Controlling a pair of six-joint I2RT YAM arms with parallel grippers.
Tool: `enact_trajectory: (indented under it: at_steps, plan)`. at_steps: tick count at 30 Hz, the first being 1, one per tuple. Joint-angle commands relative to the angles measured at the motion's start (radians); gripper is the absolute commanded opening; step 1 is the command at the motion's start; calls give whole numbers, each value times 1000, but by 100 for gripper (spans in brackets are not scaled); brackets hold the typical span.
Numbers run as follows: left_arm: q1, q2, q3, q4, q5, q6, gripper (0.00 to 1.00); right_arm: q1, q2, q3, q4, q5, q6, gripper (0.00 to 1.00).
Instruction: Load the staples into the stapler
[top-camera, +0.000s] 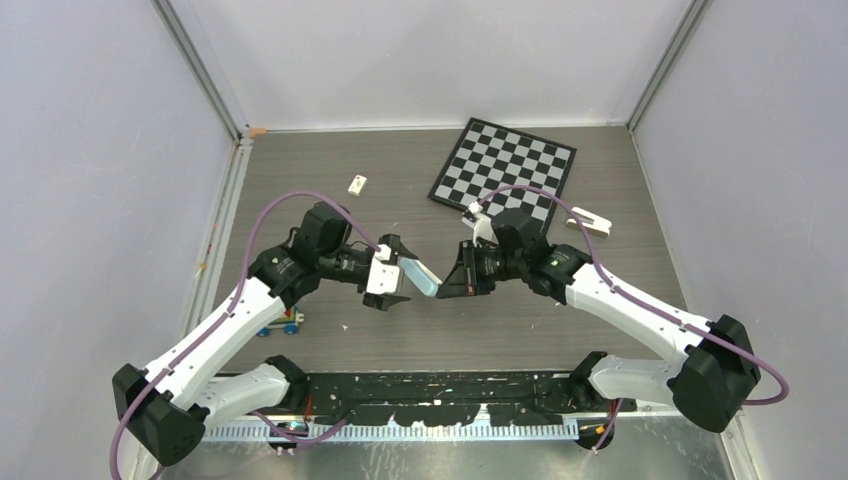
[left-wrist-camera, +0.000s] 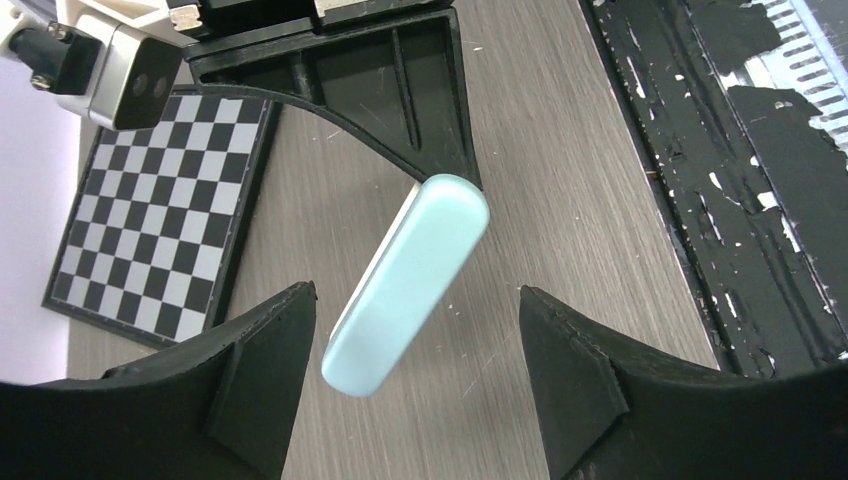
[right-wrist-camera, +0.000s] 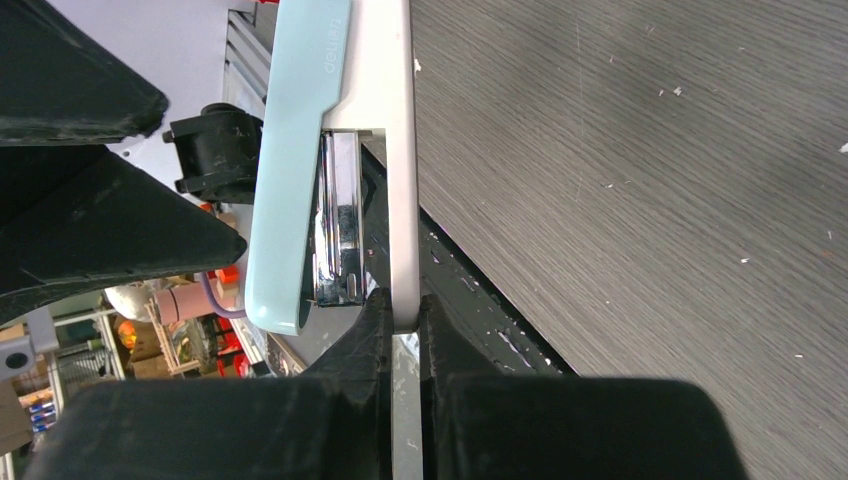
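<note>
The stapler (top-camera: 424, 276), light blue on top with a white base, is held off the table between the two grippers. My right gripper (top-camera: 452, 280) is shut on the white base's end (right-wrist-camera: 402, 305). The chrome magazine (right-wrist-camera: 338, 220) shows between the blue top (right-wrist-camera: 295, 150) and the base. My left gripper (top-camera: 403, 272) is open, its fingers (left-wrist-camera: 265, 375) apart on either side of the stapler's blue end (left-wrist-camera: 405, 285) without touching it. The small white staples box (top-camera: 357, 183) lies on the table behind the left gripper. No loose staple block shows.
A checkerboard (top-camera: 505, 165) lies at the back right, also in the left wrist view (left-wrist-camera: 150, 220). A white slotted object (top-camera: 588, 222) lies to its right. A small coloured toy (top-camera: 283, 322) sits by the left arm. A black strip (top-camera: 440, 385) runs along the near edge.
</note>
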Motion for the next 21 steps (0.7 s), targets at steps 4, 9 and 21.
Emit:
enact_trajectory:
  at_steps: [4,9,21]
  plan:
    - [-30,68,36,52,33,-7,76,2,-10,48,38,-66,19,1]
    - [-67,117,52,72,24,1,75,2,-8,40,57,-89,29,0]
    - [-94,158,82,38,73,34,42,2,-8,-5,109,-134,15,1]
